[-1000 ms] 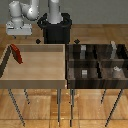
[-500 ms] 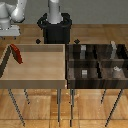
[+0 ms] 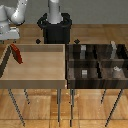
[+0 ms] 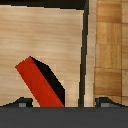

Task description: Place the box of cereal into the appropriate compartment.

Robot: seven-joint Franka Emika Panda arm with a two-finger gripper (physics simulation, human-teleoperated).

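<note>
The box of cereal [image 3: 17, 54] is a small flat red box with dark edges. It stands tilted at the light wooden tray's back corner on the exterior view's left. My gripper [image 3: 12, 44] hangs just above it, fingers spread. In the wrist view the box [image 4: 40, 82] lies between my two fingertips [image 4: 22, 102], close to one and clear of the other, and the gripper [image 4: 64, 102] is open. The compartment [image 3: 121, 55] is the back cell of the dark divided bin on the exterior view's right, holding a tall pale grey slab [image 3: 114, 49].
The light wooden tray [image 3: 35, 79] and the dark four-part bin [image 3: 95, 62] stand side by side on thin legs. Other cells hold a grey block [image 3: 83, 50], a small grey cube [image 3: 85, 73] and a pale object [image 3: 116, 70]. The robot's black base [image 3: 55, 27] stands behind.
My arm has swung toward the exterior view's left and come down over the red box. The box has stayed in place.
</note>
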